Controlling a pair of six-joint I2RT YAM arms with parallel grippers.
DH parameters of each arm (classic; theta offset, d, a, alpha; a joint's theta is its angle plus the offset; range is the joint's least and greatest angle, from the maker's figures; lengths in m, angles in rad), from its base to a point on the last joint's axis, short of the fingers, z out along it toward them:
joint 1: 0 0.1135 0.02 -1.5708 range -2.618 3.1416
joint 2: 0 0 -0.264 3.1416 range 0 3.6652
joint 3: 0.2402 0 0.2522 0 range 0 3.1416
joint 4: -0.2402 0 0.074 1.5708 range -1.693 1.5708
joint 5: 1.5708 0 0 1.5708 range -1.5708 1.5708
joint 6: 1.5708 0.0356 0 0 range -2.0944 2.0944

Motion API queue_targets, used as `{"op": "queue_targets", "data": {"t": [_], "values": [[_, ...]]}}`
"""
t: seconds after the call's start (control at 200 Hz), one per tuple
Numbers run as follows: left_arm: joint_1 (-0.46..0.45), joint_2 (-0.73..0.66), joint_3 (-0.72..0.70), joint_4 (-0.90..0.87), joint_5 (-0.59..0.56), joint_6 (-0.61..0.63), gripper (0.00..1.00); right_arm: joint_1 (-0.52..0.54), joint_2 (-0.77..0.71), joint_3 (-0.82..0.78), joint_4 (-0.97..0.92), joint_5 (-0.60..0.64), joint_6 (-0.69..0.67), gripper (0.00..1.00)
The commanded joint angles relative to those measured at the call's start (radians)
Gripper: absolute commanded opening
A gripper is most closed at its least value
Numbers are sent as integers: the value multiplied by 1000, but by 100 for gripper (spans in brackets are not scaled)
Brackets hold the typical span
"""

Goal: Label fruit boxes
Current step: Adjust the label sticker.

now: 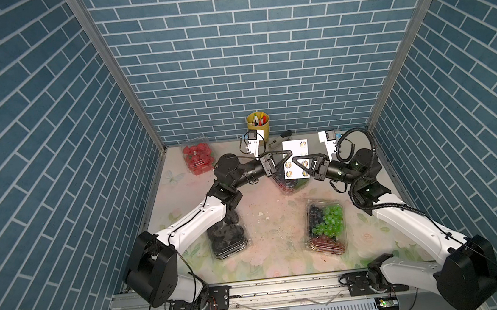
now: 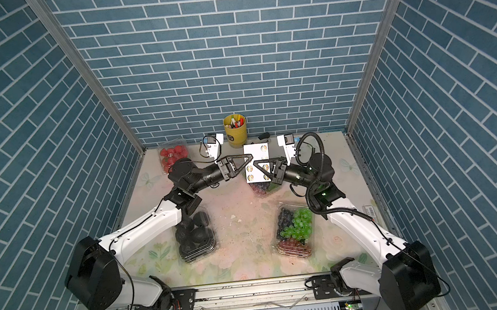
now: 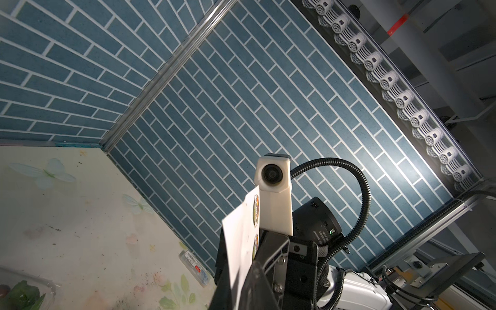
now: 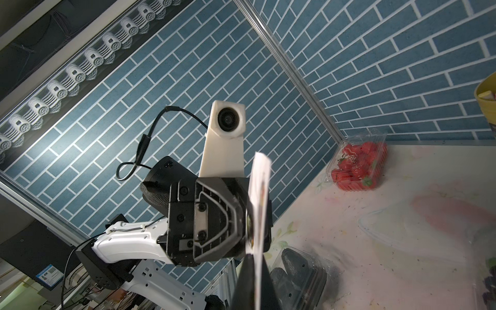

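1. Surface (image 1: 272, 221): floral print, enclosed by blue brick-pattern walls. Four clear fruit boxes stood on it, well apart from one another.
2. Strawberry box (image 1: 197, 157): far left, close to the corner of the walls. It also showed in the right wrist view (image 4: 357, 166).
3. Black fruit box (image 1: 229, 238): near left, its far end partly covered by the white link of the left arm (image 1: 197, 219).
4. Mixed grape box (image 1: 325, 226): near right, just left of the right arm (image 1: 402, 215). Dark grapes sat at its far left, green at its far right and red at the near end.
5. Dark grape box (image 1: 287, 187): centre, toward the far side. It was mostly hidden beneath the sticker sheet (image 1: 293, 146) and both sets of jaws, and only its near end showed in both top views.
6. The sticker sheet was held in the air above the dark grape box, between the two arms. Round stickers showed along its edges. It appeared nearly edge-on in the right wrist view (image 4: 259, 201).
7. The right arm extended from the near right toward centre. The right jaws were closed on the sticker sheet, which rose straight out of them in the right wrist view.
8. The left arm extended from the near left toward centre. The left jaws had their tips at the left part of the sheet, just beside the right jaws. I could not tell whether they pinched the sheet or stood slightly apart.
9. Yellow pen cup (image 1: 258, 127): far centre, against the back wall, with pens standing in it.
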Motion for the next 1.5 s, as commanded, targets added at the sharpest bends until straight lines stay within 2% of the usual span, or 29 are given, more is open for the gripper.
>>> {"op": "queue_targets", "data": {"t": [0.0,0.16,0.27,0.335,0.485,0.53,0.75,0.99,1.04,1.155,1.44,1.495], "values": [[5,-43,25,-8,2,33,18,-7,-7,9,22,-4,-5,0],[10,-51,21,-21,2,40,16,-8,-13,9,21,-1,-5,0],[9,-41,18,-11,4,31,10,-9,-14,11,23,0,-4,0],[9,-39,18,-7,8,26,3,-9,-14,11,23,1,-4,0],[8,-30,26,-18,9,26,3,-9,-14,12,29,-6,-1,0],[8,-27,26,-19,9,24,0,-8,-14,11,34,-8,0,0],[-2,21,38,30,35,-36,0,-8,5,12,94,-36,33,0],[0,27,41,43,34,-41,0,-8,5,5,136,-59,47,0],[0,24,39,43,32,-39,10,-9,1,2,133,-55,45,0],[8,13,26,48,28,-39,14,-10,-13,-2,110,-38,30,0],[17,-16,0,55,11,-39,14,-16,-22,-9,93,-22,19,0],[17,-12,-1,63,15,-46,7,-15,-22,-9,100,-24,21,0]]}}
